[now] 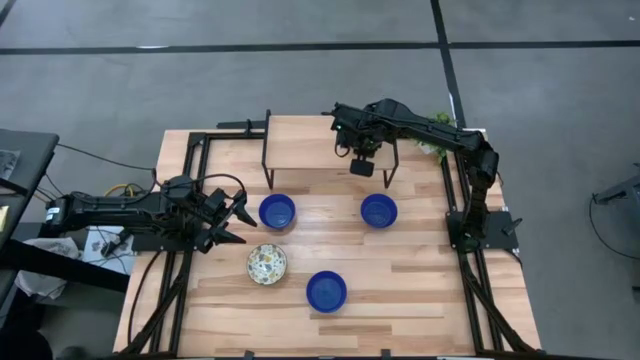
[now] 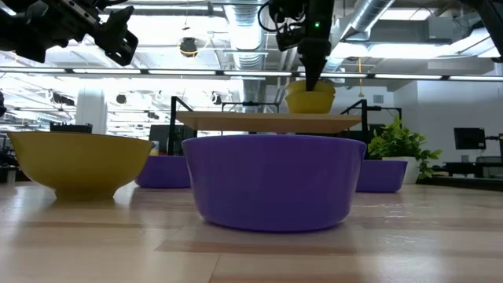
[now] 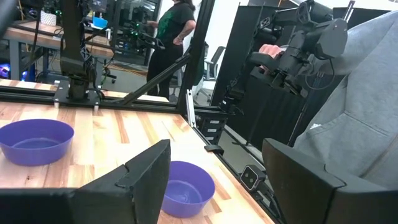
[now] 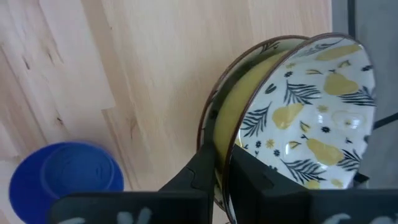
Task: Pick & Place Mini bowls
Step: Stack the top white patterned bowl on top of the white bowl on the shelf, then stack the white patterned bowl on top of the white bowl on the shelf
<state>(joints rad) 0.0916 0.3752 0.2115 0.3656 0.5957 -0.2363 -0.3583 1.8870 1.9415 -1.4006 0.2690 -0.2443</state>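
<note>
Patterned bowl (image 4: 311,106), yellow outside, white inside with pear and leaf print, tilted on edge over raised wooden shelf (image 1: 320,135) at bench rear; rim pinched between jaws of right gripper (image 4: 222,163). Seen in low view as yellow bowl on the shelf under the gripper. Second patterned bowl (image 1: 267,264) upright on bench (image 1: 420,290), front left of centre. Three blue bowls upright on bench: one (image 1: 277,211) just beside left gripper (image 1: 237,218), one (image 1: 378,210) below the shelf's right leg, one (image 1: 326,290) nearest front edge, near the patterned one. Left gripper raised above bench at left side, jaws apart, holding nothing. Person standing in room beyond, back turned.
</note>
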